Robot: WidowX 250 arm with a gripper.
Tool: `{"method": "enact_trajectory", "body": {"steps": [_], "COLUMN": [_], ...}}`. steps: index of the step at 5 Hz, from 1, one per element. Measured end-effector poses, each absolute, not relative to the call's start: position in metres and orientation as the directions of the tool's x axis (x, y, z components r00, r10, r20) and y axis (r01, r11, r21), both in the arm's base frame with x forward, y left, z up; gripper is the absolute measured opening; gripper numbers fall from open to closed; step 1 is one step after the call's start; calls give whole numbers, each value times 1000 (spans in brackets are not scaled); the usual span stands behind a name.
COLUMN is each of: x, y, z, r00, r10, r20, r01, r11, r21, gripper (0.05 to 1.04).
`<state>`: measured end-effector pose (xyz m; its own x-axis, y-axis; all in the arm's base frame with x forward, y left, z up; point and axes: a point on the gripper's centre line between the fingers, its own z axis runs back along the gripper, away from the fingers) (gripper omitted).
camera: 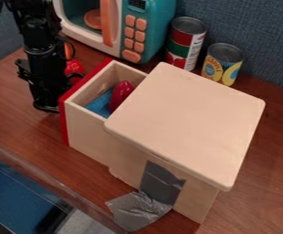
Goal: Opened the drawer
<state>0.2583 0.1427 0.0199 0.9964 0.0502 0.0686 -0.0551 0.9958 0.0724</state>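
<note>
The black gripper (47, 97) hangs at the left, low over the table, just left of the drawer's red front. The drawer (89, 130) stands pulled out to the left from the pale wooden box (186, 121), its light wooden walls showing. Inside the drawer are a dark red object (121, 94) and a piece of blue cloth or lining (100, 104), partly hidden by the box's top and the near wall.
Behind the drawer stands a teal toy microwave (150, 29). A red-green can (185, 41) and a yellow-blue can (222, 64) are behind the box. A red object (74, 67) lies behind the gripper. Grey tape (138, 211) reaches the table's front edge.
</note>
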Motion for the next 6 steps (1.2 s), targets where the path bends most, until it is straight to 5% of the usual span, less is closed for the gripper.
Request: {"method": "enact_trajectory", "body": {"steps": [4, 6], "x": [259, 255], "y": [160, 154], "z": [26, 29], "r00": [999, 999], "r10": [-6, -48], "r20": [47, 21], "r01": [1, 46], "r11": [995, 996], "r21": [96, 82], "gripper": [161, 697]}}
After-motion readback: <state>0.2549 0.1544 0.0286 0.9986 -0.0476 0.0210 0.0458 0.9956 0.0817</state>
